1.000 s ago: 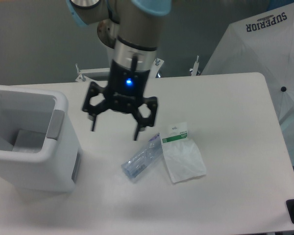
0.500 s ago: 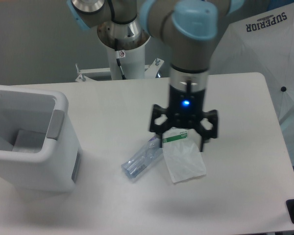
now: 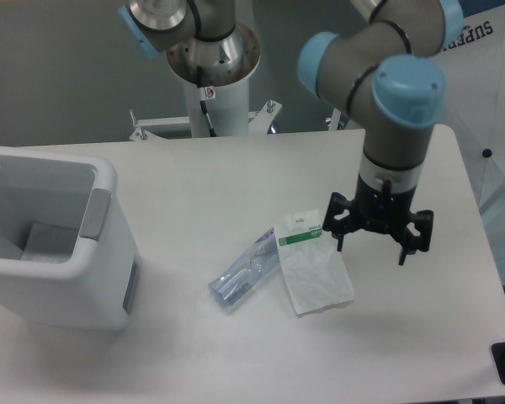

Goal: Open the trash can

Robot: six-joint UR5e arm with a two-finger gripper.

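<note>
So the trash can (image 3: 55, 244) sits at the left edge of the table (image 3: 236, 168), a big white boxy bin with rounded corners, and its top is open, so the pale inside walls and floor are in plain sight. A grey tab (image 3: 96, 215) runs along the rim on the side facing the rest of the table. Everything else is off to the right of the can: nearest is a clear plastic bottle (image 3: 244, 274) lying on its side, well apart from the bin, and touching or slightly overlapping the bottle's far end is a flat white packet (image 3: 312, 268) with a green strip on its header. Further right again, just past the packet, the gripper (image 3: 373, 246) hangs above the tabletop with its two black fingers spread wide and nothing between them. Its arm rises up behind it, grey with light blue caps, far from the can.
</note>
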